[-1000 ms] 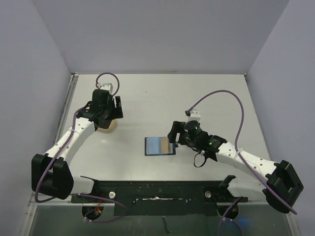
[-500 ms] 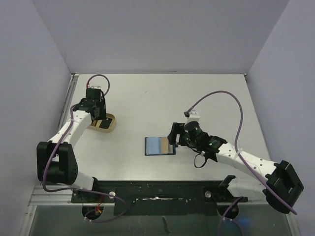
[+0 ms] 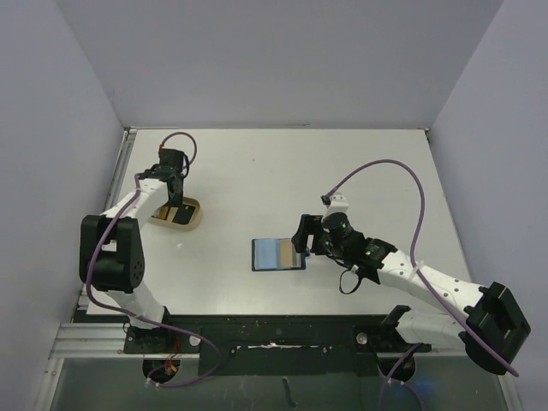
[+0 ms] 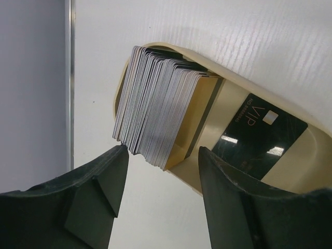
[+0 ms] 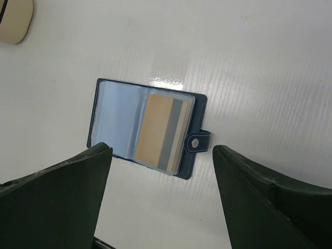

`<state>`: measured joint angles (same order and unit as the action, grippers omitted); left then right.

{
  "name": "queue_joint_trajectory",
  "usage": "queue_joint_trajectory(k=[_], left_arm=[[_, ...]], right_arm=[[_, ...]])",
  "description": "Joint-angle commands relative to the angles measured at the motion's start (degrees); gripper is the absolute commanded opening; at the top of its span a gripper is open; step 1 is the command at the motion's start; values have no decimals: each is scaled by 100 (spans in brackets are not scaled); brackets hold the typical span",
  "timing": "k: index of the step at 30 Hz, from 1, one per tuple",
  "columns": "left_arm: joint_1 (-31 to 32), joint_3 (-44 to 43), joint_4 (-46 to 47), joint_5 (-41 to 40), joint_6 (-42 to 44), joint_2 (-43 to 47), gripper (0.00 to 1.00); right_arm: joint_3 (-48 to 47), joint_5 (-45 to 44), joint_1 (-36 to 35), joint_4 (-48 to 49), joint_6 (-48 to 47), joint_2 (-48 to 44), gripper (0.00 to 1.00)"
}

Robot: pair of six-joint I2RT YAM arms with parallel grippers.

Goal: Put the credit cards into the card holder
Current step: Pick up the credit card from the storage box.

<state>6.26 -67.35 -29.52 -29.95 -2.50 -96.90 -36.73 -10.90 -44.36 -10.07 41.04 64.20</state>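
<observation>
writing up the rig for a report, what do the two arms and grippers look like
The left arm and right arm have white links, bulky black joints and a looping purple cable. The left gripper and right gripper each have two broad matte black fingers. Small green lights glow by the right wrist.

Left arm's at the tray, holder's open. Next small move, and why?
Probably lower the left gripper and pinch a card off the card stack: its open jaws line up either side of the stack's near corner in the tray. The card holder lies open with a tan card already slotted, under the open right gripper.
</observation>
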Motion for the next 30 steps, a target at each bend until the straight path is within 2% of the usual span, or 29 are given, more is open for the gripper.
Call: queue_joint_trajectory(k=[1, 14, 30], left_arm=[[-37, -404, 84, -355, 183, -160, 55], [-55, -601, -10, -460, 223, -641, 52], [-53, -661, -88, -609, 231, -592, 34]], right_arm=[[34, 14, -29, 320, -41, -167, 80], [-1, -9, 1, 268, -86, -135, 81], [7, 21, 46, 232, -106, -192, 81]])
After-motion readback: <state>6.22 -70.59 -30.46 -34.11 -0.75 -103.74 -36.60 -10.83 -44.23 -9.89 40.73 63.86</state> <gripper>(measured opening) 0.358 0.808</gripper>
